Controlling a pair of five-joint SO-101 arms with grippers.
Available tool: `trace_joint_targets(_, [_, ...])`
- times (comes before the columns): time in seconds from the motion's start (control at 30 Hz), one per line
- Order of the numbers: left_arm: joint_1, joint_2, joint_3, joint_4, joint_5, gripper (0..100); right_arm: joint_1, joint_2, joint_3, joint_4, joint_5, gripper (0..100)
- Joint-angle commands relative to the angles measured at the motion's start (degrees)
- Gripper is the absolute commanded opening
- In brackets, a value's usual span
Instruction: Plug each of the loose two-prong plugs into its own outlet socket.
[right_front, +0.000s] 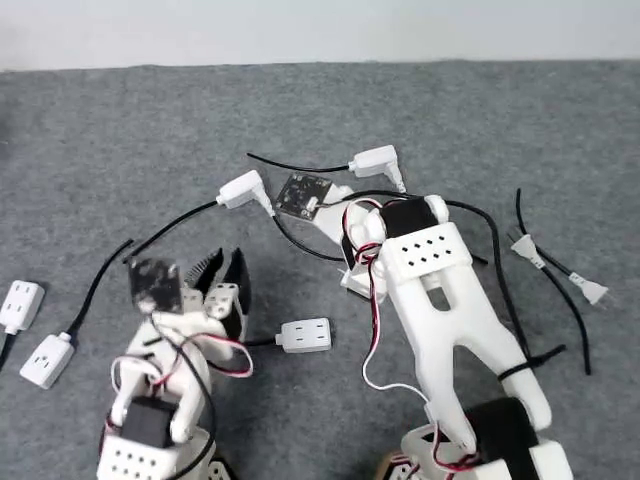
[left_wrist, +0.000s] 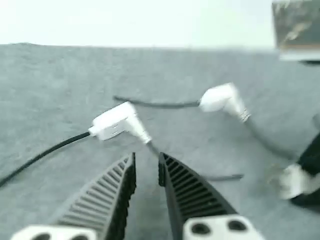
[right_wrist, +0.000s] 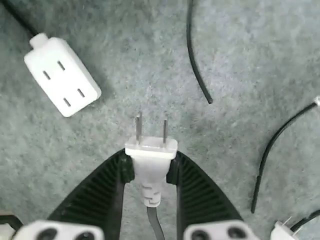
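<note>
My right claw (right_wrist: 150, 167) is clamping a white plug (right_wrist: 150, 149) by its body, prongs sticking out, an outlet block (right_wrist: 62, 75) lying near on the fuzzy grey carpet (right_wrist: 240, 50). My left claw (left_wrist: 147, 167) is hanging slightly apart, empty — a second plug (left_wrist: 117, 121) just ahead, white wall (left_wrist: 125, 20) behind.

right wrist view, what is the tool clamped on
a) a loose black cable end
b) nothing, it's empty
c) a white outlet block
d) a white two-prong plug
d: the right tool is shut on the body of the white two-prong plug, with both prongs sticking out past its tips, while the outlet block lies apart from it, untouched.
</note>
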Motion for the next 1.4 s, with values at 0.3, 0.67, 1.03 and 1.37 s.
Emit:
trace_joint_targets(0.3, [11.60, -4.48, 6.37, -2.02, 23.47, 17, -11.12, -2.77, -8.79, 7.87, -2.55, 0.8])
trace_joint_targets(0.67, [15.03, -4.48, 6.46, 5.54, 23.74, 34, -12.79, -3.47, -12.31, 10.68, -2.55, 0.8])
trace_joint_targets(1.03, [13.80, -4.75, 6.46, 5.63, 23.74, 34, -12.79, -15.96, -14.68, 15.78, -2.55, 0.8])
trace_joint_targets(1.37, [14.07, -4.84, 6.46, 6.42, 23.74, 34, -12.62, -19.56, -14.86, 17.01, -2.20, 0.8])
